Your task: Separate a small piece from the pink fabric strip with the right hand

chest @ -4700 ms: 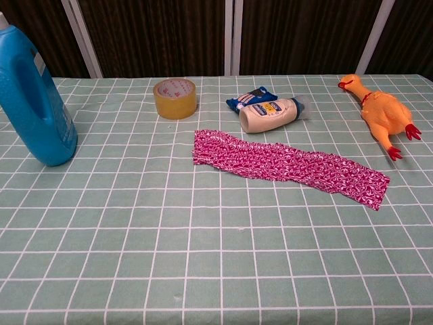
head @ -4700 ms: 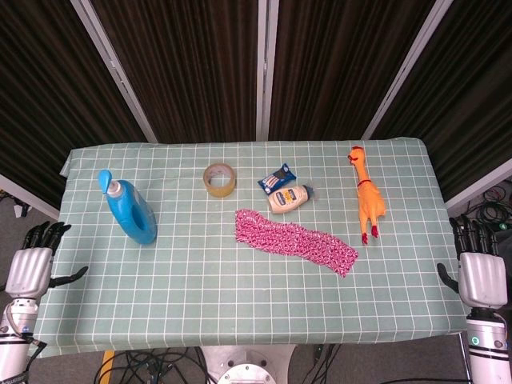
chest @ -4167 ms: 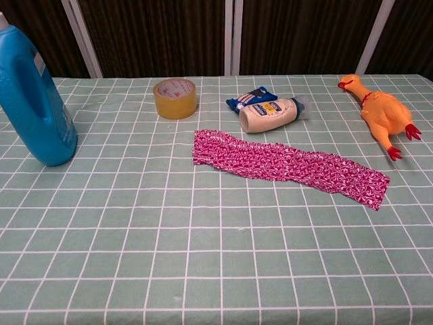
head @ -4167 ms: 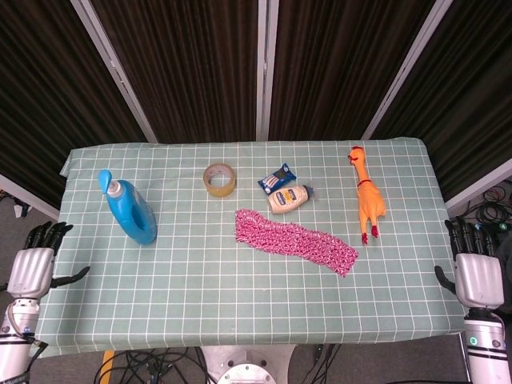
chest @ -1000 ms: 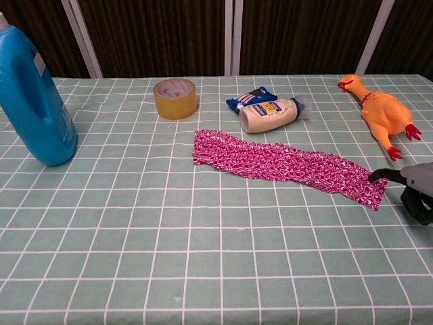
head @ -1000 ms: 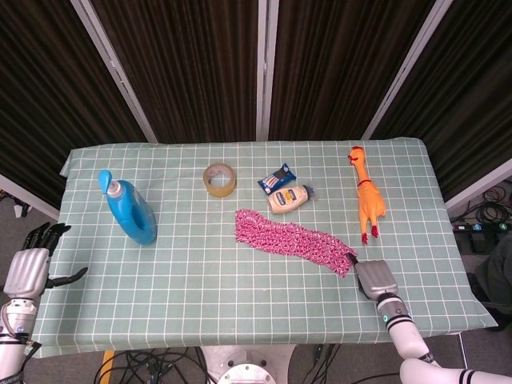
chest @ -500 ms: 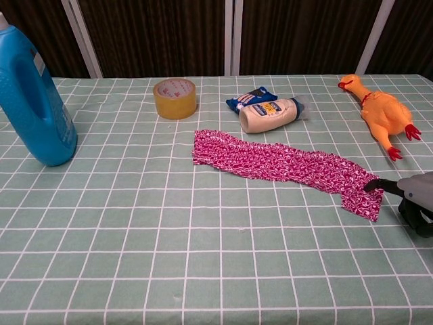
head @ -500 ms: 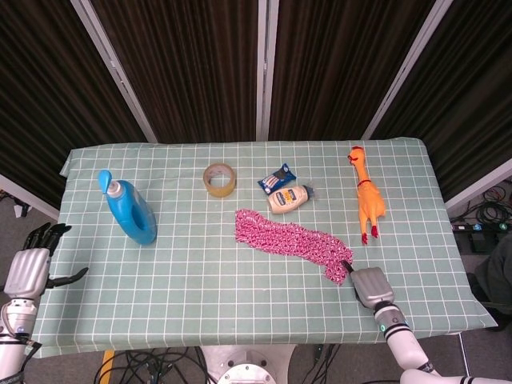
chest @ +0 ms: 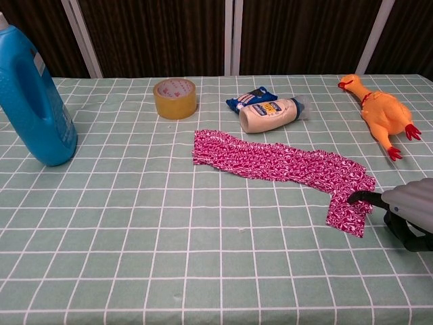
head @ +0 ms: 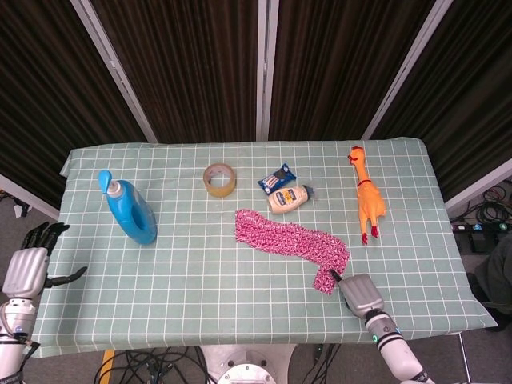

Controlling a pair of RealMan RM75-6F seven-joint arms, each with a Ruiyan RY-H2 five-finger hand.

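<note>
While right hand [chest: 406, 210] is pinching strip end, pink fabric strip [head: 290, 239] is bending toward 6 o'clock, piece not yet separated; left hand [head: 28, 268] is idling spread off table [head: 200, 288] at 9 o'clock.

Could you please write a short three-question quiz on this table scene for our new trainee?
1. True or false: the right hand touches the pulled end of the pink fabric strip.
2. Which thing lies nearest the tape roll? A) the rubber chicken B) the snack packet C) the blue bottle
3. Fill in: the left hand is off the table's edge and holds ____.

Key
1. True: a fingertip meets the bent end of the strip; whether it is pinched cannot be told.
2. B
3. Nothing; its fingers are apart.
</note>
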